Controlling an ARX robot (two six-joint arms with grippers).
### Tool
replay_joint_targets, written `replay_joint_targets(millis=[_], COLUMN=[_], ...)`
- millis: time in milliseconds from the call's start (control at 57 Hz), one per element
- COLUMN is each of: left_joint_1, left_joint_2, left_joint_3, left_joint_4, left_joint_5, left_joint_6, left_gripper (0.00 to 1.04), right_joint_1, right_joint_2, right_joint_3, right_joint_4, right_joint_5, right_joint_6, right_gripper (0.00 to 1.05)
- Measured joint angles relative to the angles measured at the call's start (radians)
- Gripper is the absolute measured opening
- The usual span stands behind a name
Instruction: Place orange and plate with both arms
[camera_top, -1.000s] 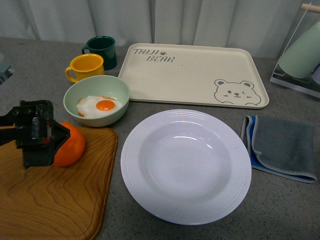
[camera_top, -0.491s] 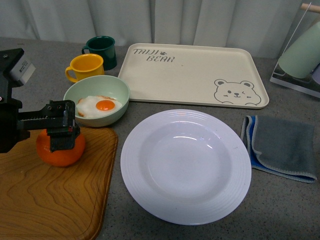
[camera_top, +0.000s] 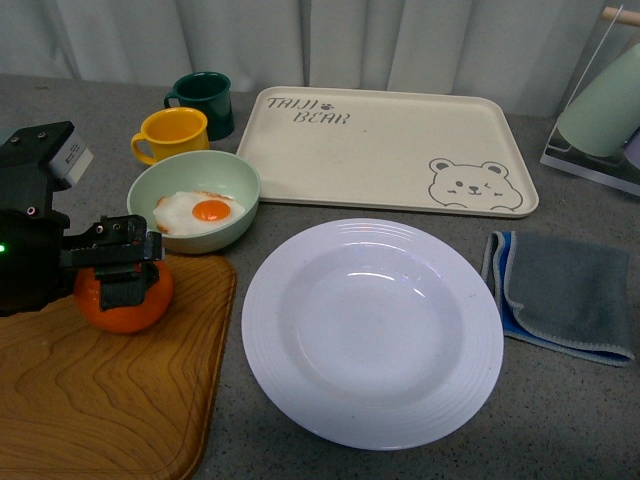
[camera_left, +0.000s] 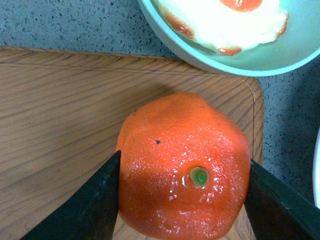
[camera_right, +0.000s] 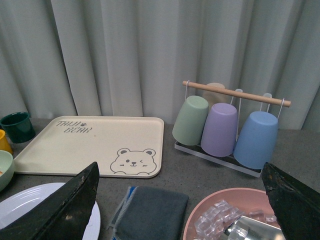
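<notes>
Orange (camera_top: 125, 305): bright, glossy, slightly flattened, small green stem dot. Sat directly under left gripper (camera_top: 122, 265), between its fingers (camera_left: 90, 200), both pressed against opposite flanks; gripper clamped on orange. Fruit rested on board (camera_top: 100, 400), near its corner. Stem dot faced straight up toward gripper; short axis vertical, wide girth spanned finger gap. Bowl (camera_top: 195, 240) with egg (camera_top: 200, 211) just beyond gripper. Plate (camera_top: 372, 425), white, ridged rim, lay flat right of left gripper, apart from it. Right gripper (camera_right: 180, 170) spread wide, nothing held.
</notes>
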Motion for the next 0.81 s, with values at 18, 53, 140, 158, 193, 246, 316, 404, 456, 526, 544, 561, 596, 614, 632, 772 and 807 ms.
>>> replay_joint_targets(millis=[18,53,140,158,193,246,316,404,456,526,544,561,596,614,632,772,807], left_joint_1=[-0.002,-0.006,-0.024,-0.031,-0.045,-0.079,-0.132,-0.212,-0.257,-0.316,-0.323,-0.338,-0.359,-0.365,-0.377,-0.426,-0.435], left_joint_2=[-0.001,-0.003,-0.022,-0.031,-0.048,-0.085,-0.115,-0.118,-0.105,-0.071,-0.065,-0.053,-0.035,-0.028,-0.015,0.064,0.082], left_joint_3=[0.000,0.000,-0.001,-0.001,-0.001,-0.001,0.004,0.025,0.041,0.074,0.078,0.087,0.099,0.104,0.113,0.159,0.167], left_joint_4=[-0.001,-0.006,-0.016,-0.018,-0.022,-0.027,-0.027,-0.023,-0.017,-0.008,-0.006,-0.003,0.002,0.003,0.003,0.007,0.013], left_joint_5=[0.000,0.000,0.005,0.008,0.011,0.012,0.009,-0.008,-0.013,-0.032,-0.034,-0.037,-0.043,-0.045,-0.047,-0.070,-0.077], left_joint_6=[0.000,-0.001,-0.011,-0.014,-0.019,-0.029,-0.043,-0.058,-0.070,-0.081,-0.082,-0.085,-0.090,-0.090,-0.093,-0.092,-0.089], left_gripper=[0.62,0.58,0.53,0.53,0.52,0.51,0.50,0.49,0.49,0.49,0.49,0.49,0.49,0.49,0.49,0.49,0.49], right_joint_1=[0.000,0.000,0.000,0.000,0.000,0.000,0.000,0.000,0.000,0.000,0.000,0.000,0.000,0.000,0.000,0.000,0.000], right_joint_2=[0.000,0.000,0.000,0.000,0.000,0.000,0.000,0.000,0.000,0.000,0.000,0.000,0.000,0.000,0.000,0.000,0.000], right_joint_3=[0.000,0.000,0.000,0.000,0.000,0.000,0.000,0.000,0.000,0.000,0.000,0.000,0.000,0.000,0.000,0.000,0.000], right_joint_4=[0.000,0.000,0.000,0.000,0.000,0.000,0.000,0.000,0.000,0.000,0.000,0.000,0.000,0.000,0.000,0.000,0.000], right_joint_5=[0.000,0.000,0.000,0.000,0.000,0.000,0.000,0.000,0.000,0.000,0.000,0.000,0.000,0.000,0.000,0.000,0.000], right_joint_6=[0.000,0.000,0.000,0.000,0.000,0.000,0.000,0.000,0.000,0.000,0.000,0.000,0.000,0.000,0.000,0.000,0.000], right_gripper=[0.95,0.95,0.95,0.95,0.95,0.95,0.95,0.95,0.95,0.95,0.95,0.95,0.95,0.95,0.95,0.95,0.95])
